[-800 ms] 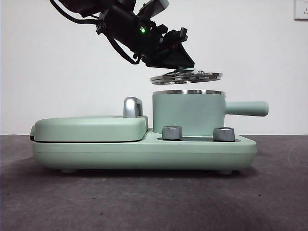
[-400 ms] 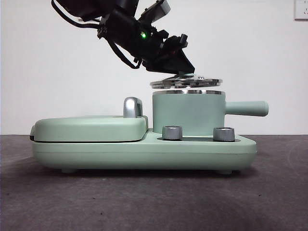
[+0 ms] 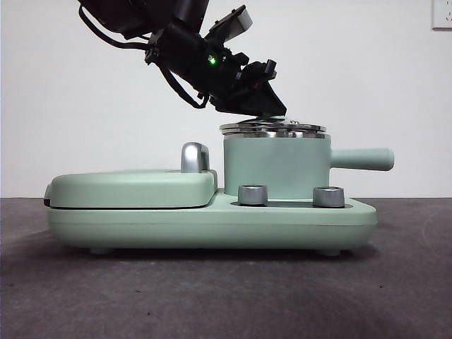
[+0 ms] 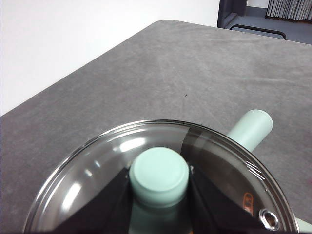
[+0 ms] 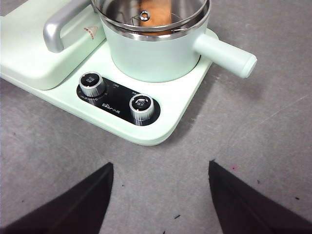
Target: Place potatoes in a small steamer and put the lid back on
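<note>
While the left pincer (image 4: 158, 192) grips the mint-green knob of the round clear glass lid (image 3: 272, 128), the lid rests on the mint-green cylindrical steamer (image 3: 275, 166) at frame centre; the right pincer (image 5: 161, 187) hangs wide apart.

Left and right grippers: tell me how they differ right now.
The left gripper is shut on the lid's knob, holding the lid on the small steamer; the right gripper is open and holds nothing. The left is directly over the steamer; the right hangs back over the table. Both have black jaws.
</note>
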Tool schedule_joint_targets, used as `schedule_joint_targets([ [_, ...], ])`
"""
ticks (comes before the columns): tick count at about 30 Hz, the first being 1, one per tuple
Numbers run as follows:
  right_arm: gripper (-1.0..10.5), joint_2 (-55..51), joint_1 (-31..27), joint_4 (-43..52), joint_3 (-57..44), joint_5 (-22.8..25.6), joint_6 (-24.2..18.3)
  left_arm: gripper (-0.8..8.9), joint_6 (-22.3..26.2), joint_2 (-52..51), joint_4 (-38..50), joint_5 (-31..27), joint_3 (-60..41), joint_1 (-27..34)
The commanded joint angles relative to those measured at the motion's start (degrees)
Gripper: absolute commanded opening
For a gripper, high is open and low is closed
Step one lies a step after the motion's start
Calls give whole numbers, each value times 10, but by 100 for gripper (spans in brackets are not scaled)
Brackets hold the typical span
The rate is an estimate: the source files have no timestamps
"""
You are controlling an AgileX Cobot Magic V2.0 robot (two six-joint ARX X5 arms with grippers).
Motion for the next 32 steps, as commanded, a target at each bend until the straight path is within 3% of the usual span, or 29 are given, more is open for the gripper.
schedule_joint_targets([
  [1, 298, 2, 3, 3, 2, 3, 6, 13, 9, 11, 15, 3, 19, -8],
  [16, 298, 2, 3, -3, 2, 3, 6, 13, 12, 36, 9, 2, 39, -20],
  [24, 298, 2, 3, -7, 2, 3, 6, 17, 13, 36, -35, 2, 40, -13],
  [32, 298, 2, 3, -7, 2, 3, 6, 293, -4, 26, -38, 2, 40, -10],
])
